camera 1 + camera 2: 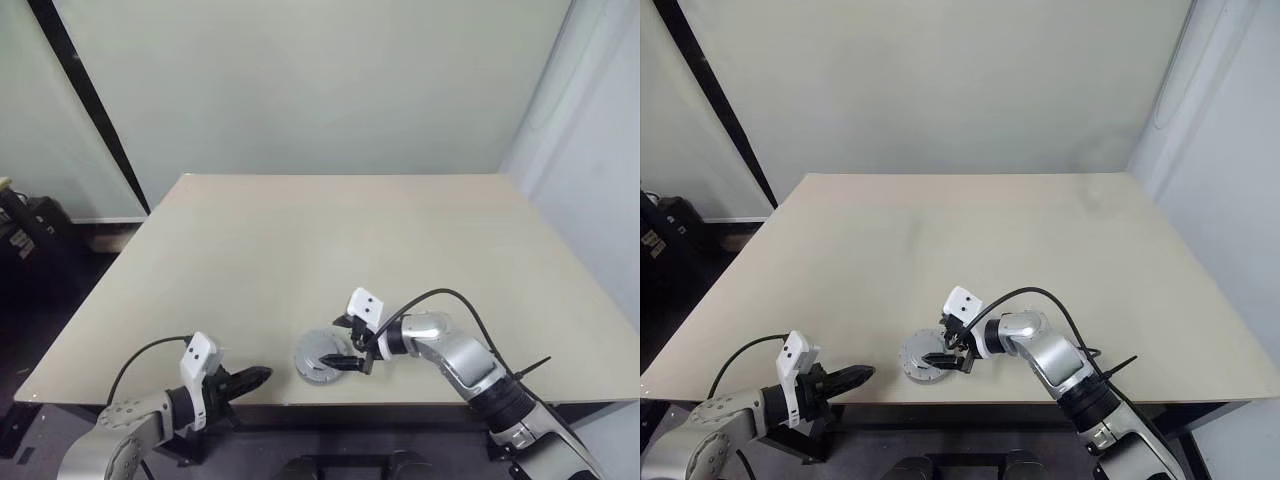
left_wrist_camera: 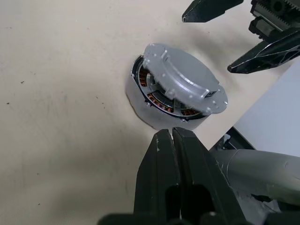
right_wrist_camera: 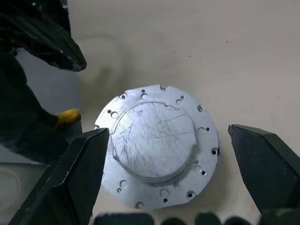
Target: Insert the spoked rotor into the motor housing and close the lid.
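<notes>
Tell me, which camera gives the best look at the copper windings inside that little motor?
The left wrist view: under the tilted lid, the motor housing's copper windings show through the gap. The right wrist view sees the lid's top; the head views show a small grey disc.

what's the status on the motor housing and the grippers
Left gripper shut, beside the motor housing. Right gripper open over the lid. Lid tilted, windings showing, not fully seated. Nothing blocking.

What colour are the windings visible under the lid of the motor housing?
Copper-orange windings, seen in the gap under the tilted grey lid; the left wrist view shows them best.
</notes>
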`<state>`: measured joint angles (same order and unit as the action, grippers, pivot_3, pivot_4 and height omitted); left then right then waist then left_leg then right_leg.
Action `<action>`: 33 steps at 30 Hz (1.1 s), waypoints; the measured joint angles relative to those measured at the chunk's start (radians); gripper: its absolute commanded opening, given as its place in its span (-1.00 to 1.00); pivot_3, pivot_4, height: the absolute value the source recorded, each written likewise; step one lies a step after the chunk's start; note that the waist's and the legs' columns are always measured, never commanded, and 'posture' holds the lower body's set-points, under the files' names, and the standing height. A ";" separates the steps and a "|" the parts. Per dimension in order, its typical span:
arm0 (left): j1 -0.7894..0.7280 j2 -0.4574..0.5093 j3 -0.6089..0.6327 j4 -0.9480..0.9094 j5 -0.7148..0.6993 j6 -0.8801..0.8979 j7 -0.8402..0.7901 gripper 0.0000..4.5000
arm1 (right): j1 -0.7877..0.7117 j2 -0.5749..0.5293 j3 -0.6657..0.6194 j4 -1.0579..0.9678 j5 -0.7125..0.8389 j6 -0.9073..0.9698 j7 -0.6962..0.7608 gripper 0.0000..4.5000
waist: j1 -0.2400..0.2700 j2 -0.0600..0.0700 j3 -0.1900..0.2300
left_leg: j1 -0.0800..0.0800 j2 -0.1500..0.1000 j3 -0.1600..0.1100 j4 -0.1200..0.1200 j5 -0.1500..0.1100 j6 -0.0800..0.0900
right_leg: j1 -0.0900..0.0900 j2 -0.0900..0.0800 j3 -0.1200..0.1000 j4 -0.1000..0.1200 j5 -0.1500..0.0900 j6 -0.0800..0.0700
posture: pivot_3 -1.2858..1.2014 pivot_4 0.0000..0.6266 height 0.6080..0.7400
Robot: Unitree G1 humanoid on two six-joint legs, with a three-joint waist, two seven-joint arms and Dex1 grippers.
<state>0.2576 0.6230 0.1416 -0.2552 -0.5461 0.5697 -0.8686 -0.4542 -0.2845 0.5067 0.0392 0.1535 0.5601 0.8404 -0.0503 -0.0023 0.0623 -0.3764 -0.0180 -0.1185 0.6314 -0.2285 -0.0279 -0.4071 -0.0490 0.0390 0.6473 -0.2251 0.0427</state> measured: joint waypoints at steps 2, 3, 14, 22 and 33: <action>-0.004 0.001 0.000 0.000 0.000 0.000 0.000 -1.00 | -0.004 0.009 0.015 0.027 -0.011 -0.029 0.016 0.97 | 0.000 0.000 0.000 | 0.000 0.000 0.000 0.000 0.000 0.000 | 0.000 0.000 0.000 0.000 0.000 0.000 | 0.03 -1.00 1.00; -0.006 0.001 0.000 0.000 0.000 0.000 0.000 -1.00 | -0.004 0.017 0.020 0.043 -0.018 -0.040 0.016 0.97 | 0.000 0.000 0.000 | 0.000 0.000 0.000 0.000 0.000 0.000 | 0.000 0.000 0.000 0.000 0.000 0.000 | 0.03 -1.00 1.00; -0.016 0.010 -0.003 0.000 0.001 0.007 -0.007 -1.00 | -0.006 0.076 0.038 0.159 -0.078 -0.107 0.018 0.97 | 0.000 0.000 0.000 | 0.001 0.000 0.000 0.000 0.000 0.000 | 0.000 0.000 0.000 0.002 0.000 0.000 | 0.03 -1.00 1.00; -0.023 0.010 -0.012 0.000 0.003 0.007 -0.009 -1.00 | -0.007 0.105 0.024 0.179 -0.087 -0.090 -0.016 0.42 | 0.000 0.000 0.000 | 0.001 -0.001 0.000 0.005 0.000 0.000 | -0.001 0.000 0.001 0.009 0.000 0.000 | 0.03 -1.00 1.00; -0.033 0.010 -0.016 0.001 0.022 0.006 -0.018 -1.00 | -0.002 0.126 0.040 0.122 -0.138 0.006 -0.074 0.42 | 0.000 0.000 0.000 | 0.001 -0.001 0.000 0.009 0.000 0.000 | -0.001 0.000 0.001 0.010 0.000 0.000 | 0.03 -1.00 1.00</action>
<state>0.2242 0.6333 0.1253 -0.2543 -0.5239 0.5761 -0.8862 -0.4567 -0.1586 0.5465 0.1609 0.0159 0.5657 0.7662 -0.0503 -0.0020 0.0624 -0.3755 -0.0185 -0.1185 0.6404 -0.2285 -0.0282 -0.4084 -0.0489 0.0395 0.6577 -0.2252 0.0424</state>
